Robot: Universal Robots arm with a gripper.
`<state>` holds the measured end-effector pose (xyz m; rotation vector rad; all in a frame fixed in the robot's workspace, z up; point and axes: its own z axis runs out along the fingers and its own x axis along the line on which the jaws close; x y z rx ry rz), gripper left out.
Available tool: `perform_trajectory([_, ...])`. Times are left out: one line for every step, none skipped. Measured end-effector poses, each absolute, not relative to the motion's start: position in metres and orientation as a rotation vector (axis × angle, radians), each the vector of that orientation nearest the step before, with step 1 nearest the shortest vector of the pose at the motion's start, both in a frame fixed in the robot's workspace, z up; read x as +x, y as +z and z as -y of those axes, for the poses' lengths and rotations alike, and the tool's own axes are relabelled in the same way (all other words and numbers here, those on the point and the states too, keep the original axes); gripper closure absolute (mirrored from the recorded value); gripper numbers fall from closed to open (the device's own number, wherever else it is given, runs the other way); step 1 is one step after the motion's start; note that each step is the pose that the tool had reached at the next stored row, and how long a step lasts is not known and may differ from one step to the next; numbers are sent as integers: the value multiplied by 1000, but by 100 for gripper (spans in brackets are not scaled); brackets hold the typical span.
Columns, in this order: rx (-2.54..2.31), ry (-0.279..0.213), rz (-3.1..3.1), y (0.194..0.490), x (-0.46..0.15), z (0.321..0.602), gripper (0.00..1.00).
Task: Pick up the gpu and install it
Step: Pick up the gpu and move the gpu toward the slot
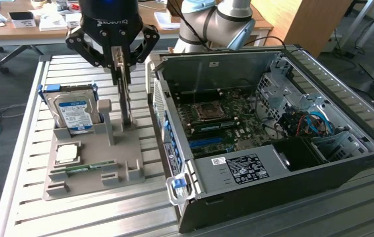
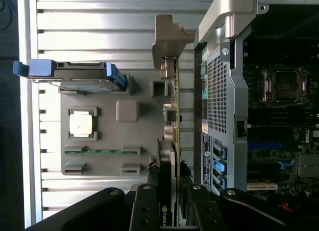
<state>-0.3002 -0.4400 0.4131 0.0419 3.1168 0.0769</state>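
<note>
One gripper (image 1: pixel 122 74) hangs from the arm over a grey holder tray (image 1: pixel 94 185) on the slatted metal table (image 1: pixel 107 217). Its two fingers are clenched on the gpu (image 1: pixel 127 106), a thin card standing on its long edge. In the exterior view the tray lies at nine o'clock of the open computer case (image 1: pixel 345 163), and the gpu sits on the tray's three o'clock side, the side nearest the case. The card's lower edge is down at the tray's upright posts; I cannot tell whether it rests in its slot or has cleared it. The wrist view looks straight down the card's edge: the gripper (image 2: pixel 172 205) pinches the gpu (image 2: pixel 173 141) from both faces, and the card's bent metal bracket (image 2: pixel 169 34) juts out at the far end. Three other parts sit in the tray (image 2: pixel 107 136) — a blue-labelled hard drive (image 1: pixel 73 113) propped upright at its eleven o'clock corner, a square processor (image 1: pixel 66 153) lying flat at nine o'clock, and a narrow green RAM stick (image 1: pixel 88 168) just beside it toward six. Inside the case, the motherboard (image 1: pixel 233 128) lies exposed, its processor socket (image 1: pixel 208 111) toward the case's eleven o'clock.
</note>
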Motion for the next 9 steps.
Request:
perform_trajectory([42, 77, -3117, 414, -300, 440, 73])
perform_trajectory([42, 77, -3117, 415, -300, 440, 73])
perform_trajectory([42, 77, -3117, 416, -300, 440, 73])
perform_trajectory([42, 77, -3117, 417, -300, 440, 73])
perform_trajectory([42, 77, -3117, 417, -300, 440, 73])
perform_trajectory([42, 77, -3117, 418, -300, 440, 73])
perform_trajectory([42, 77, -3117, 418, -300, 440, 73])
perform_trajectory([42, 77, -3117, 418, -300, 440, 73])
perform_trajectory([42, 77, -3117, 418, -300, 440, 73])
